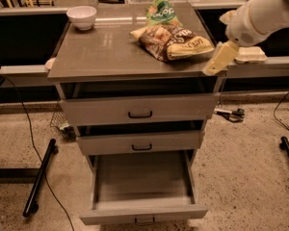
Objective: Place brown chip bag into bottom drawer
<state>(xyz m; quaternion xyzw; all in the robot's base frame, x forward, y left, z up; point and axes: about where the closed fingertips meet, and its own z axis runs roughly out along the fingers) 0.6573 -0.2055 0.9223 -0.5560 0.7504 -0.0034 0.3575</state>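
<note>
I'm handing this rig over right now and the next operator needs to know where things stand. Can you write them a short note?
Gripper: holds nothing, by the right front corner of the cabinet top, to the right of the brown bag.
Brown bag: lies on the cabinet top, against the green bag behind it.
Bottom drawer: pulled out, tray looks empty.
Done: drawer is open.
Left: grasp the brown bag, lower it and release it in the bottom drawer.
</note>
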